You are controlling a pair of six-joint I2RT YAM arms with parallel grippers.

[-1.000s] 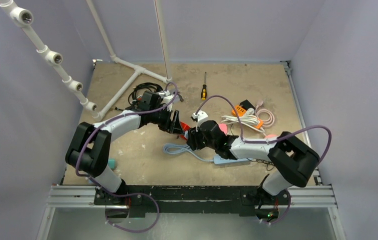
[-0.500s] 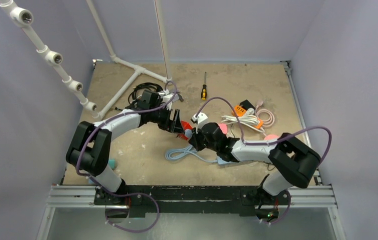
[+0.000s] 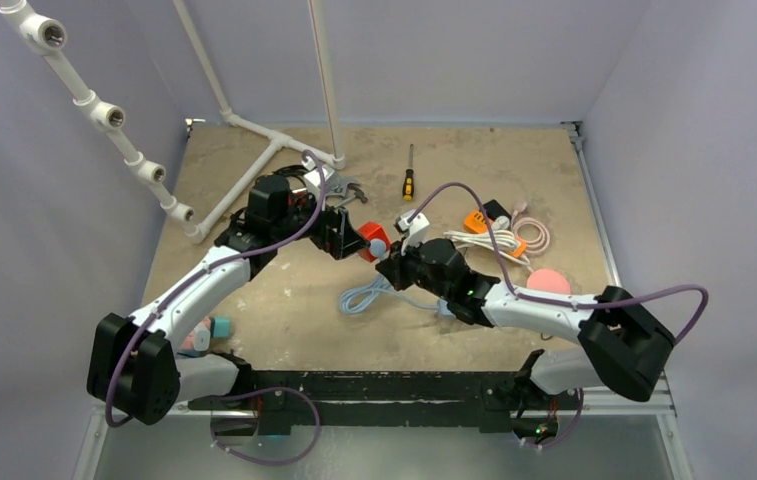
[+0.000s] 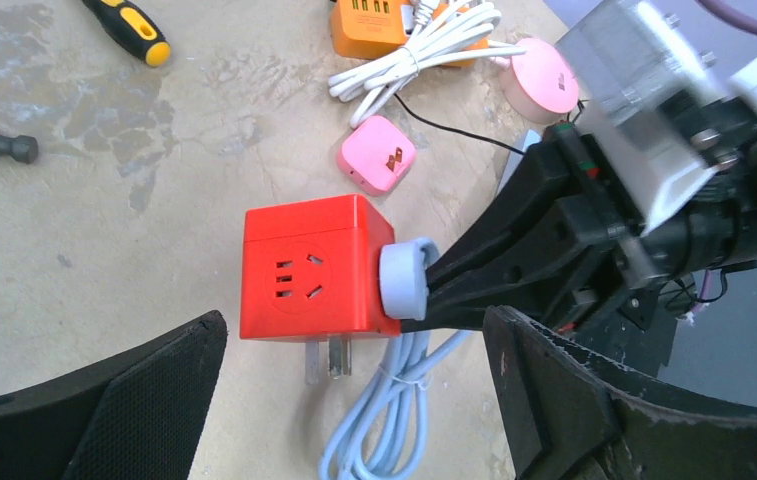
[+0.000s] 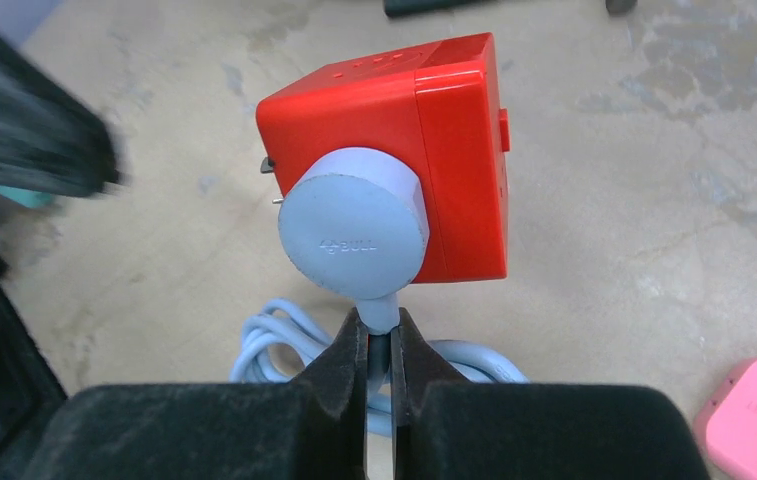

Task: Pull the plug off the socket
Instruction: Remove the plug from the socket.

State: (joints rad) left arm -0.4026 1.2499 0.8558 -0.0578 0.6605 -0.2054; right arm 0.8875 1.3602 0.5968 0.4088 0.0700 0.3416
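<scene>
- We see a screwdriver (image 3: 408, 178) with a yellow-and-black handle at 12 o'clock on the table.
- At 2 o'clock, an orange power strip (image 3: 481, 219) touches a bundled white cord (image 3: 484, 242).
- A pink disc (image 3: 548, 281) lies at 3 o'clock, with a pink square adapter (image 4: 376, 154) near it.
- At 10 o'clock we find white pipes (image 3: 244, 180) and a black cable coil (image 3: 289, 178).

Left wrist view: bare sandy tabletop (image 4: 104, 230) left of red cube socket (image 4: 304, 265), open approach. Right face blocked by right gripper (image 5: 378, 330) clamped on neck of pale blue round plug (image 5: 354, 235). Pink square adapter (image 4: 376, 153) and white cable bundle (image 4: 414, 55) crowd space beyond
</scene>
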